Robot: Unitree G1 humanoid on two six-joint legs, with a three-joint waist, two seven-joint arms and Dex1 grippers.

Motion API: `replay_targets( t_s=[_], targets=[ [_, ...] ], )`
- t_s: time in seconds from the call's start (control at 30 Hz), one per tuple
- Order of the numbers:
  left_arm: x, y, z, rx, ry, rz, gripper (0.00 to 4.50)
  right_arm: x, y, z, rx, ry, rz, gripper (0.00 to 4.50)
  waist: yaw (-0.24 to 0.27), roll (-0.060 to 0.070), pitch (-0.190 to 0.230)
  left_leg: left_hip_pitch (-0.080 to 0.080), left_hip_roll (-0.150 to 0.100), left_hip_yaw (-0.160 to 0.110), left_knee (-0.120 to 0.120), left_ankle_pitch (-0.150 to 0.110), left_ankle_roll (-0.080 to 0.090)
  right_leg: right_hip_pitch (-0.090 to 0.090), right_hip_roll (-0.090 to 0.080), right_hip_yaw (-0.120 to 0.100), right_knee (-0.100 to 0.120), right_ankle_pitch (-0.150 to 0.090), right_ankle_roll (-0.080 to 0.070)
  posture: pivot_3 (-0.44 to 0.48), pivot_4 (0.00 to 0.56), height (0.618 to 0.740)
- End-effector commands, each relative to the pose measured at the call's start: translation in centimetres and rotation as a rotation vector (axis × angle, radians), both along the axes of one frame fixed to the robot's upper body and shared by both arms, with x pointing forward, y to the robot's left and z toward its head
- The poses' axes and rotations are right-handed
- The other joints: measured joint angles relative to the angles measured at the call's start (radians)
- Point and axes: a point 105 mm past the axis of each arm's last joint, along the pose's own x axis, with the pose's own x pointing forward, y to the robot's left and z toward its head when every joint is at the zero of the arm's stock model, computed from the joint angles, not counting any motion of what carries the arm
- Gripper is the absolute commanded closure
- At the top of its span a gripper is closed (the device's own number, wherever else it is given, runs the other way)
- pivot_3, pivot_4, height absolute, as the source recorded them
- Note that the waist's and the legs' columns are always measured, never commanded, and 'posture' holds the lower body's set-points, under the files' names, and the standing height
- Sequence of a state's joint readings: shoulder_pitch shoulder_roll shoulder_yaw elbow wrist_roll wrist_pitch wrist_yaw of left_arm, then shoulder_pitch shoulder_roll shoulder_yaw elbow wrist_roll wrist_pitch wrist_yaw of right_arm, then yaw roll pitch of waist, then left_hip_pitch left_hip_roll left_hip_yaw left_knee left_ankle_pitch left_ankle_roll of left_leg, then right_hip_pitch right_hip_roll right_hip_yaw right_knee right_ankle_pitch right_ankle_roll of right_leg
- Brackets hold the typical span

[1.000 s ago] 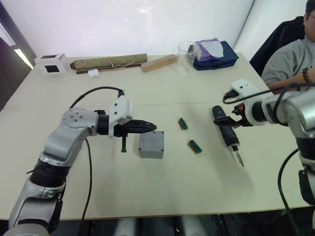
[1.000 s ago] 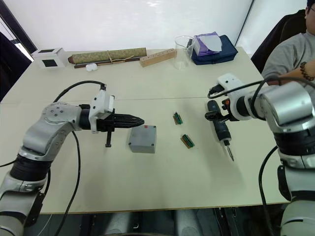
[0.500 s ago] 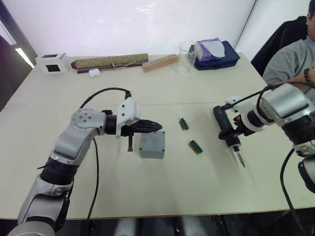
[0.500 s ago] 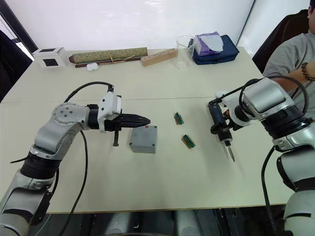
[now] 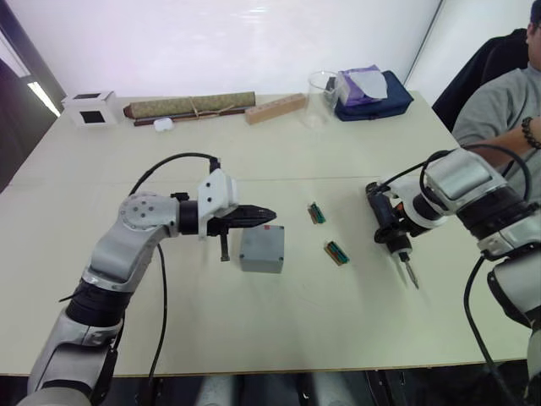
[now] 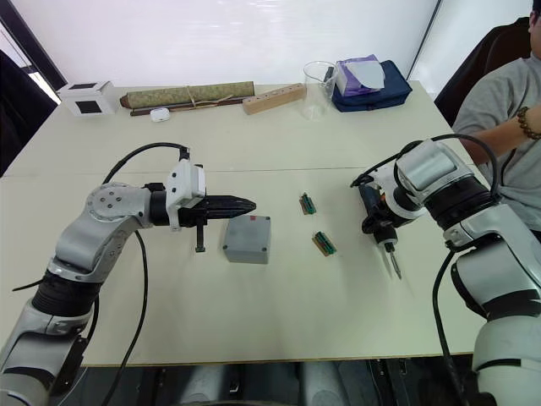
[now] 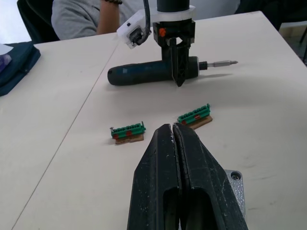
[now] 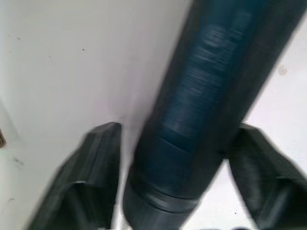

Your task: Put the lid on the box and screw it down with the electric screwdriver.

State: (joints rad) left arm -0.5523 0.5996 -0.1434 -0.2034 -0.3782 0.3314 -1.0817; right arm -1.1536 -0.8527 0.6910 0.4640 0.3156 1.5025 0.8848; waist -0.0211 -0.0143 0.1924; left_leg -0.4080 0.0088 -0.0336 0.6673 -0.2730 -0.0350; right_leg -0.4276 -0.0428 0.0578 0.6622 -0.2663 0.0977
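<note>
Right wrist view: the right gripper (image 8: 177,158) straddles the electric screwdriver (image 7: 153,74), fingers apparently spread clear of it, while in the eye views the left gripper (image 7: 172,132), pressed closed and empty, hovers over the box (image 6: 247,238).

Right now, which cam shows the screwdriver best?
Left wrist view: the electric screwdriver lies whole on the table, bit included, under the right gripper. Eye views show it small and partly covered; right wrist view shows a section of its barrel.

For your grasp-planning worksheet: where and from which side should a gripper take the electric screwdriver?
Grip the thick dark barrel of the electric screwdriver mid-length, coming from above with a finger on each long side. It lies flat on the table, and the thin bit offers no hold.
</note>
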Motion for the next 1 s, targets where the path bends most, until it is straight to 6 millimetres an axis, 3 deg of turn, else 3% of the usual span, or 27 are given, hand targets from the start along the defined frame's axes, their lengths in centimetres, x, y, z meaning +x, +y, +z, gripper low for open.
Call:
replay_targets(
  t_s=[0.03, 0.13, 0.27, 0.4, 0.53, 0.67, 0.77, 1.0],
  targets=[
    [-0.2, 0.0, 0.8, -0.005, -0.053, -0.004, 4.5, 0.1, 0.3, 0.3, 0.02, -0.002, -0.005, 2.32, 0.0, 0.0, 0.0, 0.0, 0.0, 0.0, 0.0, 0.0, 0.0, 0.0, 0.0, 0.0, 0.0, 0.0, 0.0, 0.0, 0.15, 0.736],
    [-0.1, 0.3, 0.6, 0.004, -0.049, 0.0, 4.5, 0.2, 0.6, 0.7, 0.045, -0.009, -0.025, 2.32, 0.0, 0.0, 0.0, 0.0, 0.0, 0.0, 0.0, 0.0, 0.0, 0.0, 0.0, 0.0, 0.0, 0.0, 0.0, 0.0, 0.15, 0.736],
    [0.2, 0.8, 0.3, 0.025, -0.026, 0.004, 4.5, 1.4, 1.4, 3.7, 0.123, -0.142, 0.007, 2.32, -0.001, 0.001, 0.001, 0.0, 0.0, 0.0, 0.0, 0.0, 0.0, 0.0, 0.0, 0.0, 0.0, 0.0, 0.0, 0.0, 0.15, 0.736],
    [0.3, 1.5, 0.0, 0.045, -0.014, 0.015, 4.5, 1.5, 3.9, 6.4, 0.264, -0.263, 0.106, 2.32, -0.001, 0.002, 0.001, -0.001, 0.0, 0.0, 0.0, 0.0, 0.0, -0.002, 0.0, 0.0, 0.001, 0.0, 0.0, 0.0, 0.15, 0.736],
    [0.6, 2.1, -0.8, 0.075, 0.032, 0.04, 4.5, 0.7, 9.4, 12.8, 0.515, -0.728, 0.408, 2.32, -0.001, 0.002, 0.001, -0.001, 0.0, 0.0, -0.001, 0.0, 0.0, -0.002, 0.001, 0.0, 0.001, 0.0, 0.0, 0.0, 0.15, 0.736],
    [0.5, 2.5, -1.5, 0.099, 0.087, 0.028, 4.5, -1.4, 13.1, 15.6, 0.647, -0.997, 0.549, 2.32, 0.001, 0.001, 0.001, -0.002, 0.001, -0.001, -0.001, 0.0, 0.0, -0.002, 0.001, 0.0, 0.002, 0.0, 0.0, 0.0, 0.15, 0.736],
    [0.8, 2.9, -2.2, 0.132, 0.114, 0.02, 4.5, -2.4, 15.3, 16.4, 0.695, -1.157, 0.596, 2.32, 0.005, 0.001, 0.001, -0.002, 0.0, -0.001, 0.0, 0.0, 0.0, -0.001, 0.0, 0.0, 0.002, 0.0, 0.0, 0.0, 0.15, 0.736],
    [1.2, 2.9, -3.9, 0.149, 0.19, 0.004, 4.5, -3.4, 17.7, 14.8, 0.81, -1.354, 0.536, 2.32, 0.002, 0.001, 0.0, -0.001, -0.001, -0.001, 0.0, 0.0, -0.001, -0.001, -0.001, -0.001, 0.002, 0.0, 0.0, 0.0, 0.15, 0.736]
  ],
)
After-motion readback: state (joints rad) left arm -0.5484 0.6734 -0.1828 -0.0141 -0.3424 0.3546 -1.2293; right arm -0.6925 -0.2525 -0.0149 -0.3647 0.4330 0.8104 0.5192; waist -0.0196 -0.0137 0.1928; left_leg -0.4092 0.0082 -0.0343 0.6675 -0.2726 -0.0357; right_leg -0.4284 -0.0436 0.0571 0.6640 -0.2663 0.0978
